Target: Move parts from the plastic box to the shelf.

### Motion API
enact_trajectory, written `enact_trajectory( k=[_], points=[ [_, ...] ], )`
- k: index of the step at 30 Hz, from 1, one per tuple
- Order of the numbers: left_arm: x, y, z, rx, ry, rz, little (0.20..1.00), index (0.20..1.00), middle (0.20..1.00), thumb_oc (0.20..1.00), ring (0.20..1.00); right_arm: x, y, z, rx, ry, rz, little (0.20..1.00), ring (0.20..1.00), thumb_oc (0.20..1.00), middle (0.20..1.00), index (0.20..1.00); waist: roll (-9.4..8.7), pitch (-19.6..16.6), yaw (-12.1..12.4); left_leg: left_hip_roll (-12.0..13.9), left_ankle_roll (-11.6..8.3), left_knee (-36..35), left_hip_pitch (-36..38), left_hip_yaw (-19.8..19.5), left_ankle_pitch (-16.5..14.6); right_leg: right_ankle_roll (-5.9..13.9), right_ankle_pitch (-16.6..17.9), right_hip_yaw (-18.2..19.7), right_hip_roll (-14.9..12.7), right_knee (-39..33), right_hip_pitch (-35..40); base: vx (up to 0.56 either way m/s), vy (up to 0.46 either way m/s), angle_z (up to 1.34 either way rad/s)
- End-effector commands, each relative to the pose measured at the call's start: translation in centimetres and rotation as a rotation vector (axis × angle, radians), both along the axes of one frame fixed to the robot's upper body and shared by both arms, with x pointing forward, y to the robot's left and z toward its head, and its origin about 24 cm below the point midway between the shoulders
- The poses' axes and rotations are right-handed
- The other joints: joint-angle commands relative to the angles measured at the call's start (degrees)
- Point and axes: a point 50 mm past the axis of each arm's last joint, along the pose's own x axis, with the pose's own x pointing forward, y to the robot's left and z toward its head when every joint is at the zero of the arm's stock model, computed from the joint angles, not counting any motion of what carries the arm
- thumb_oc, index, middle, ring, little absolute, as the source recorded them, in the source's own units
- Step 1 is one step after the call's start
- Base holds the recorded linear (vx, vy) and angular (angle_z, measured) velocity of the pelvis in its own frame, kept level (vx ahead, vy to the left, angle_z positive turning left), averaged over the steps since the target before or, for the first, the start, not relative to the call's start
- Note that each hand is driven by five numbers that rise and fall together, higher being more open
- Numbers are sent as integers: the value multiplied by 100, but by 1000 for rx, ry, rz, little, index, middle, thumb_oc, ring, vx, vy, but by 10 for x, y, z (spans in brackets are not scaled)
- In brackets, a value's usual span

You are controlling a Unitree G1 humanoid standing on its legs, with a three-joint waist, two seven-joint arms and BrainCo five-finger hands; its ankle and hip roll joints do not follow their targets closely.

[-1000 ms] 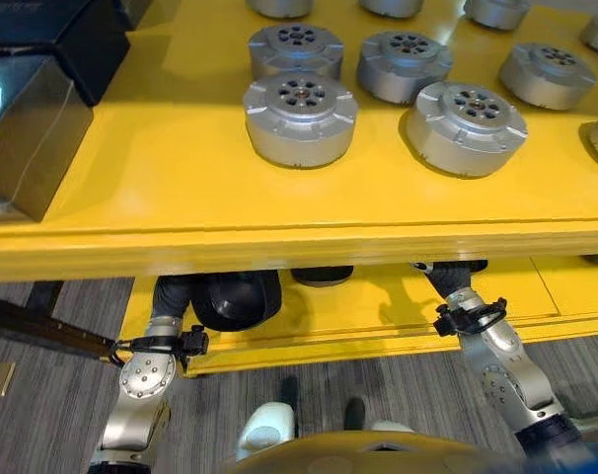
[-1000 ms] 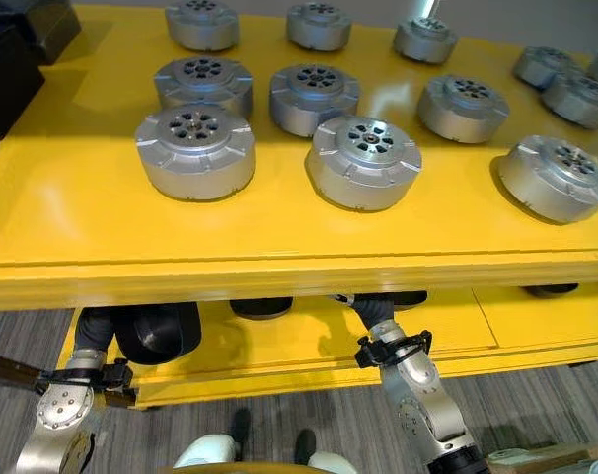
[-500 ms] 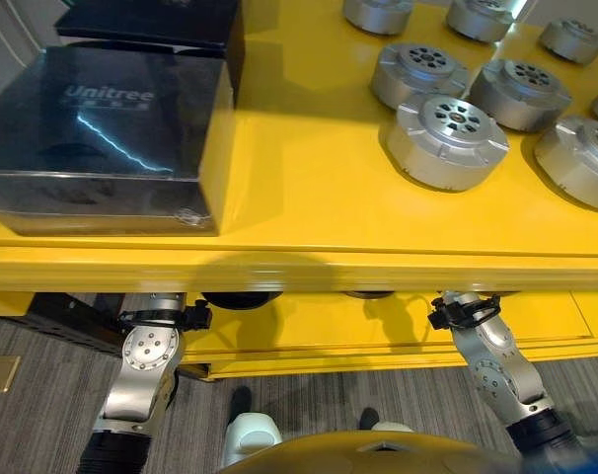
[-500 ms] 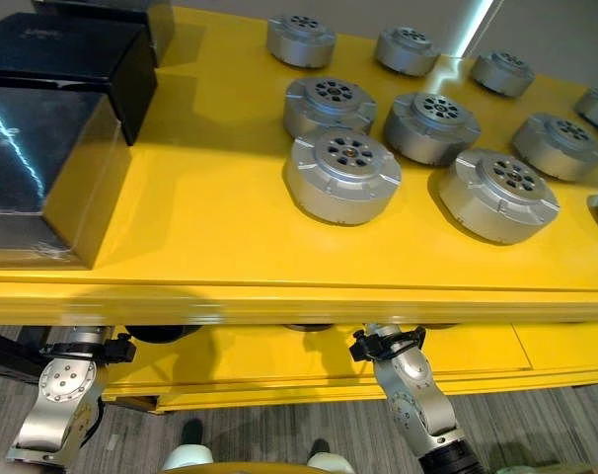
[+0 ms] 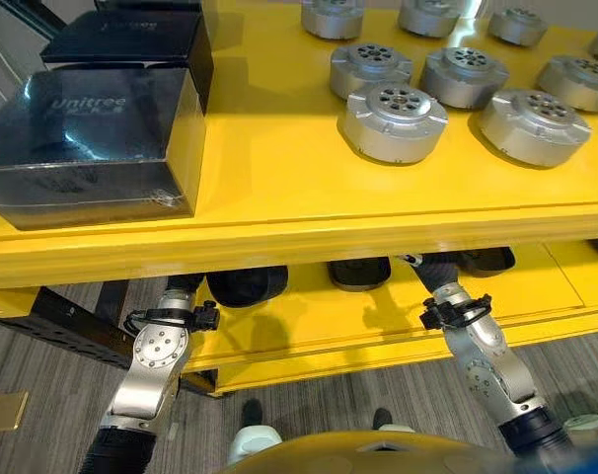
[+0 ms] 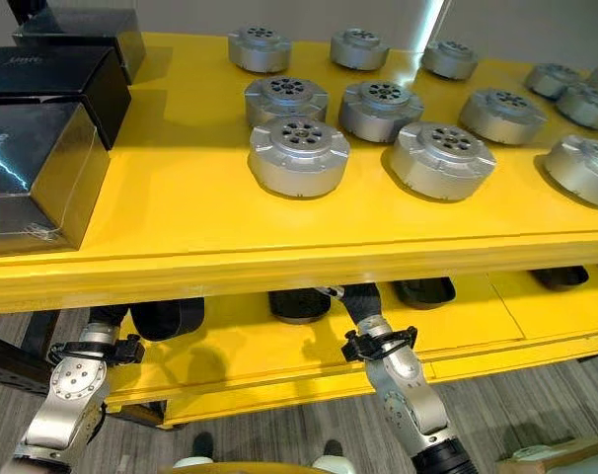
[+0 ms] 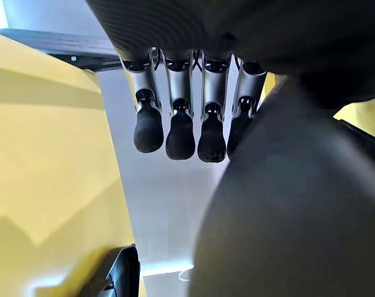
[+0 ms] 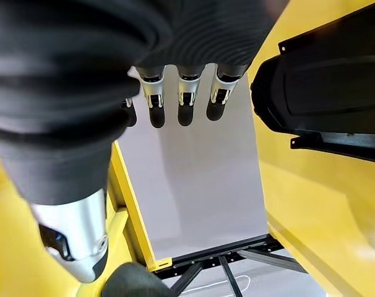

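Several round silver parts [image 5: 394, 120] stand in rows on the top board of a yellow shelf [image 5: 269, 193]. Both my arms reach under that board, over the lower shelf board [image 5: 309, 316], where dark round parts [image 5: 248, 284] lie. In the left wrist view my left hand [image 7: 178, 133] holds a large dark round part [image 7: 286, 204] with closed fingers. My right hand [image 8: 184, 105] has straight fingers and holds nothing. A black moulded part [image 8: 323, 93] lies to its side.
Glossy black boxes [image 5: 87, 148] are stacked at the left end of the top board. The board's front edge [image 6: 279, 272] overhangs both wrists. More dark parts [image 6: 423, 291] sit along the lower shelf, above grey carpet floor [image 5: 42, 365].
The camera has swung, so the whole picture has shifted and more of the lower shelf shows. Both arms still reach under the top board.
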Motion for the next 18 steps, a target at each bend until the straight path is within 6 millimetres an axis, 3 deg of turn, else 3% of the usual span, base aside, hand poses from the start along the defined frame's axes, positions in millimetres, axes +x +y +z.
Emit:
enact_trajectory(
  k=[1, 5, 8, 10, 13, 14, 18],
  points=[
    [19, -17, 42, 26, -238, -87, 200, 200, 200, 200, 200, 6, -5, 16, 5, -87, -10, 1000, 1000, 1000, 1000, 1000, 240, -166, -2, -298, 618, 325, 320, 274, -935, 306, 47, 32, -385, 578, -308, 83, 20, 3],
    [22, -15, 45, 36, -253, -69, 200, 200, 200, 200, 200, 1, -13, 14, -4, -79, -32, 1000, 1000, 1000, 1000, 1000, 207, -63, -48, -243, 578, 443, 156, 258, -928, 288, -26, -51, -413, 693, -413, 35, -1, 0],
    [28, -13, 54, 42, -295, -47, 200, 200, 200, 200, 200, 0, -21, 19, -13, -102, -58, 1000, 1000, 1000, 1000, 1000, 191, 207, -67, -164, 513, 725, -240, 187, -914, 255, -138, -114, -456, 983, -696, -102, -28, 6],
    [37, -14, 66, 34, -354, -30, 200, 200, 200, 200, 200, 4, -26, 30, -7, -156, -86, 1000, 1000, 1000, 1000, 1000, 210, 515, -75, -147, 393, 1243, -860, 88, -919, 189, -235, -248, -509, 1195, -987, -206, -47, 24],
    [41, -15, 72, 34, -381, -19, 200, 200, 200, 200, 200, 7, -28, 36, 0, -183, -101, 1000, 1000, 1000, 1000, 1000, 239, 599, -102, -125, 360, 1482, -1181, 15, -928, 166, -277, -312, -546, 1346, -1189, -179, -17, 39],
    [51, -16, 86, 27, -452, 15, 200, 200, 200, 200, 200, 16, -31, 54, 25, -260, -135, 1000, 1000, 1000, 1000, 1000, 297, 821, -147, -130, 316, 1913, -1890, -81, -883, 122, -351, -276, -606, 1716, -1728, -209, 9, 20],
    [59, -14, 98, 33, -508, 68, 200, 200, 200, 200, 200, 24, -30, 75, 52, -348, -158, 1000, 1000, 1000, 1000, 1000, 358, 872, -163, -137, 309, 2312, -2606, -154, -947, 96, -471, -156, -594, 2121, -2435, -153, 12, 12]
  ],
)
